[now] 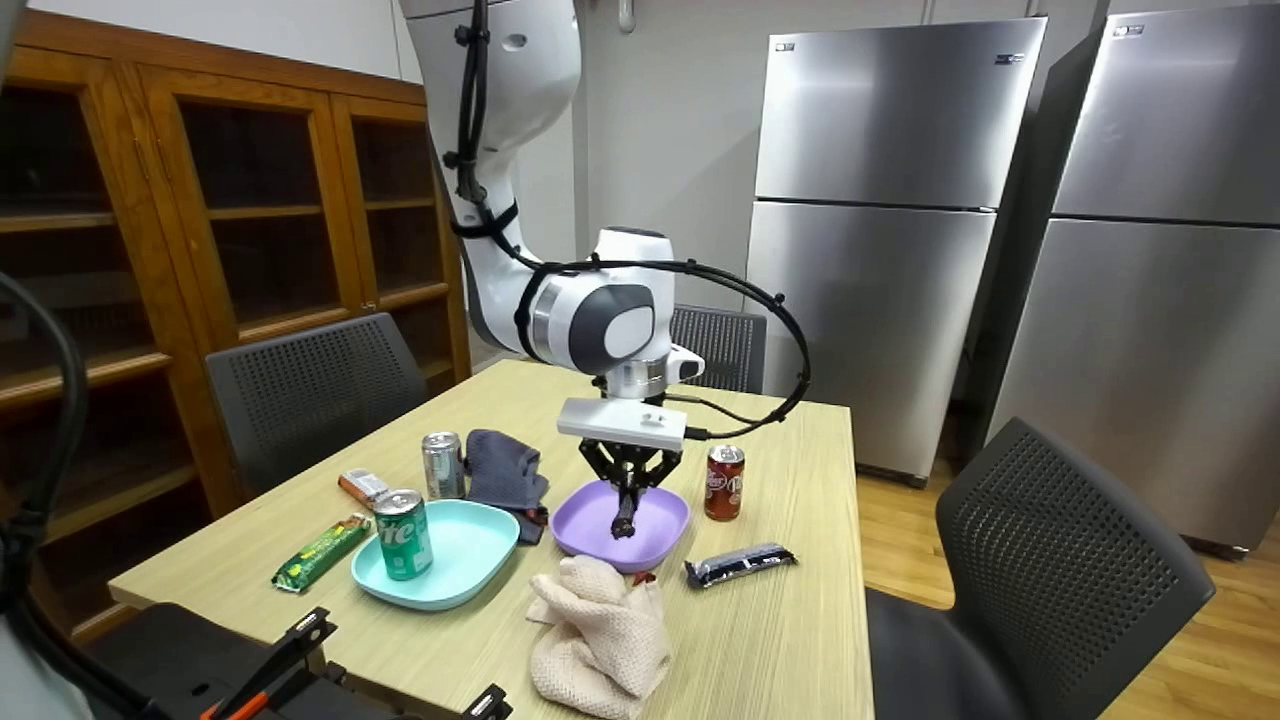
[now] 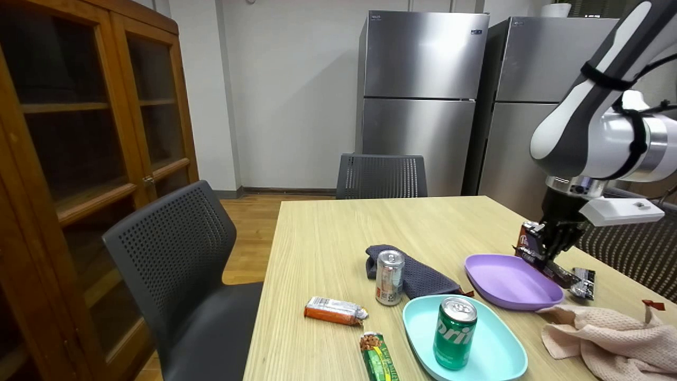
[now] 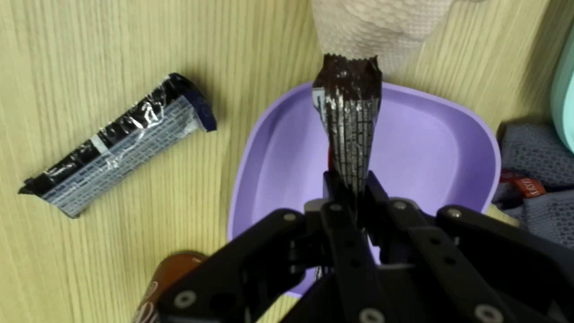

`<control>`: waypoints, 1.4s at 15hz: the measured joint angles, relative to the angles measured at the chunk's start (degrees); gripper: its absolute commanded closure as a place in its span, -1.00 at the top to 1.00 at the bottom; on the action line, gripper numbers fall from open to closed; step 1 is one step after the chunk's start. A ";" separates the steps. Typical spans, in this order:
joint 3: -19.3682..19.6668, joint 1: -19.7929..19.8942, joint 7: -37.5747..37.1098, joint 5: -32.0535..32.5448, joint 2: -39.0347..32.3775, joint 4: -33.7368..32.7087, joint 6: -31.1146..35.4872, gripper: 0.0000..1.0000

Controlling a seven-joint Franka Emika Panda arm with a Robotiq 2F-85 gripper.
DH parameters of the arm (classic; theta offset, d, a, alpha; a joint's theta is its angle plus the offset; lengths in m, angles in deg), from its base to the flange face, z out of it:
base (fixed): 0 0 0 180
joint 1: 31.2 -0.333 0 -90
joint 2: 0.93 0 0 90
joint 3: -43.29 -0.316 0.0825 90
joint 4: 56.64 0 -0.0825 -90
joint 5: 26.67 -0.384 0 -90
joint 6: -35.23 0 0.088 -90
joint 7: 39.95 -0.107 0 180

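Because wrapped bars lie better than they stand, the green bar [image 1: 322,553] is flat at far left of the bench [image 1: 770,650], just beside the teal plate [image 1: 472,550]; orange bar [image 2: 334,311] same pose, a bit behind. Green can [image 1: 404,540] stands upright on the teal plate, off-centre toward its left side in an exterior view; flat base probably keeps it steady there. Silver can [image 1: 443,465] is upright on the bench behind that plate, just beside the navy cloth [image 1: 503,470], which lies bunched between that plate and the purple plate [image 1: 660,525].

Pincer [image 3: 352,184] is over the purple plate, clamped on the brown bar [image 3: 352,121], one finger each side of it in the wrist view. Bar is long and narrow, so my guess: pinching across the width suits the fingers best and leaves an end poking out past them. Bar sits over the plate; can't tell if it touches. Pink cloth [image 1: 600,640] lies rumpled in front of the purple plate, touching or just beside, can't tell which.

Right side: red can [image 1: 724,483] upright on the bench, near the purple plate but apart; black bar [image 1: 742,565] flat in front of the can, apart from the pincer.
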 measured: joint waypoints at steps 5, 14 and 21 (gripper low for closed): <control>-2.35 -1.04 -0.58 -0.01 -1.92 -2.27 -1.21 -0.93; -5.16 -1.21 -0.61 -0.05 -9.38 -8.55 -1.63 -0.93; -5.55 -1.21 -0.55 -0.02 -12.72 -11.38 -2.35 0.06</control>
